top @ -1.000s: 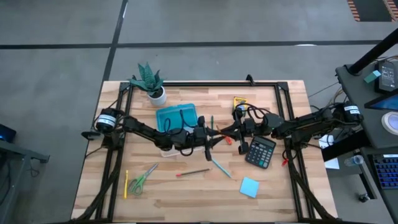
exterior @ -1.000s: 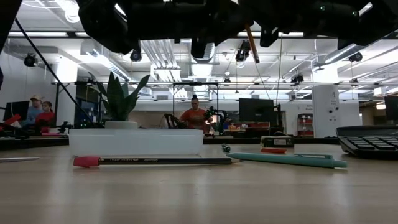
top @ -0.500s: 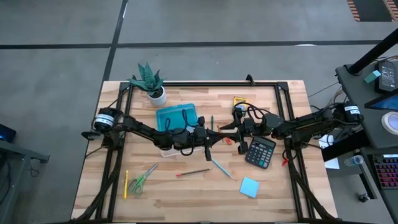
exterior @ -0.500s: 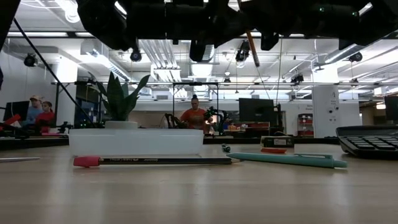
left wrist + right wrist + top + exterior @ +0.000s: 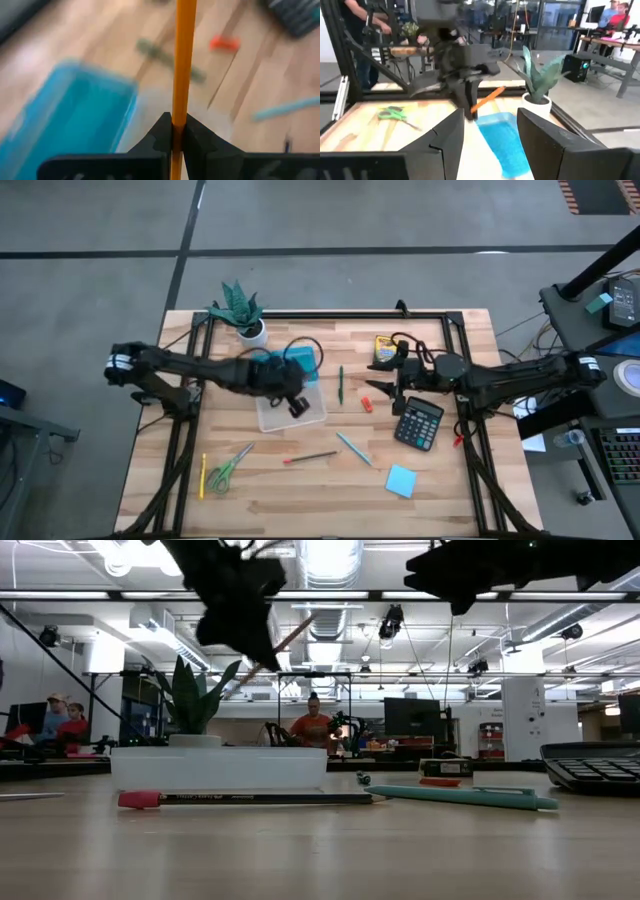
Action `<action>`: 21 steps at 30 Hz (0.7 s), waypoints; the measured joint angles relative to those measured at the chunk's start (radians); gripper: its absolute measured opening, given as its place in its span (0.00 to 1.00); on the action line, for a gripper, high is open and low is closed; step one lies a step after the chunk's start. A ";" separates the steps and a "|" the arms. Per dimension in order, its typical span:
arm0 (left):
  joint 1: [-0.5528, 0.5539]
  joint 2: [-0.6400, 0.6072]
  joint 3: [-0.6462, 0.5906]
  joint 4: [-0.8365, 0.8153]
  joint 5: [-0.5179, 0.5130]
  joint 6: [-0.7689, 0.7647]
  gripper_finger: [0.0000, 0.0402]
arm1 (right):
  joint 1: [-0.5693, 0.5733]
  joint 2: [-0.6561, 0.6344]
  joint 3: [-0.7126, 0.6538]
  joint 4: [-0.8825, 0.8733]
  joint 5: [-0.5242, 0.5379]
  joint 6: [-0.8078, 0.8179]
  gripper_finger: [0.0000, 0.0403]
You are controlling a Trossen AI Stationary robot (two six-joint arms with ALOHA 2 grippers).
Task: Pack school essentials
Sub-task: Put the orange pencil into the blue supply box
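Observation:
My left gripper (image 5: 296,404) is shut on an orange pencil (image 5: 184,60) and hovers above the clear box (image 5: 290,412), whose blue lid (image 5: 281,364) lies beside it. My right gripper (image 5: 384,387) is open and holds nothing, above the table between the red piece (image 5: 366,404) and the crayon box (image 5: 385,348). Lying flat on the wood are a green pencil (image 5: 340,383), a teal pen (image 5: 355,450), a dark pencil (image 5: 310,457), green-handled scissors (image 5: 228,470), a yellow pencil (image 5: 203,475) and the blue sticky pad (image 5: 401,480). My left gripper pinches the orange pencil between its two fingers (image 5: 161,134), close to one end (image 5: 177,131). The fingers come from above, pointing down. The pencil (image 5: 282,643) is lifted clear and slants, its long free end sticking out beyond the fingers.
A calculator (image 5: 418,423) lies under the right arm. A potted plant (image 5: 240,310) stands at the far left corner. A black frame (image 5: 330,314) runs around the table's edges. Bare wood lies along the near edge. People sit in the room beyond (image 5: 314,725).
The two grippers were close together over the table's middle and have parted. The left one has swung toward the table's left, carrying the orange pencil over the clear box; the pencil now slants where it hung nearly upright. The right gripper has drawn back toward the right edge.

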State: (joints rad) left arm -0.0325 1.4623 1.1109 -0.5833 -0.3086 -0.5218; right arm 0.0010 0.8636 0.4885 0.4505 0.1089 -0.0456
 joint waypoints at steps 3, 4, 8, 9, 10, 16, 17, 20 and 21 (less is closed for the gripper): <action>0.059 0.013 0.014 -0.131 0.160 -0.020 0.01 | 0.000 -0.027 -0.001 -0.019 0.000 0.000 0.41; 0.078 0.028 0.014 -0.163 0.213 -0.010 0.01 | 0.000 -0.034 -0.002 -0.030 0.000 0.001 0.41; 0.121 0.103 0.023 -0.306 0.355 0.078 0.01 | 0.000 -0.043 -0.002 -0.047 0.000 0.001 0.39; 0.125 0.123 0.033 -0.346 0.352 0.090 0.01 | 0.000 -0.043 -0.002 -0.050 0.000 0.001 0.39; 0.127 0.144 0.045 -0.379 0.345 0.106 0.01 | 0.000 -0.042 -0.002 -0.052 0.000 0.000 0.39; 0.122 0.242 0.132 -0.412 0.285 0.264 0.01 | 0.000 -0.041 -0.002 -0.051 0.000 -0.008 0.38; 0.122 0.261 0.148 -0.414 0.274 0.287 0.01 | 0.000 -0.041 -0.002 -0.051 0.000 -0.008 0.38; 0.123 0.326 0.188 -0.440 0.272 0.353 0.01 | 0.000 -0.037 -0.002 -0.050 -0.001 -0.008 0.39; 0.123 0.347 0.200 -0.448 0.272 0.374 0.01 | 0.000 -0.036 -0.002 -0.052 -0.001 -0.008 0.38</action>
State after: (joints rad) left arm 0.0902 1.8093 1.3110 -1.0311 -0.0368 -0.1480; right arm 0.0013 0.8280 0.4870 0.3983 0.1083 -0.0540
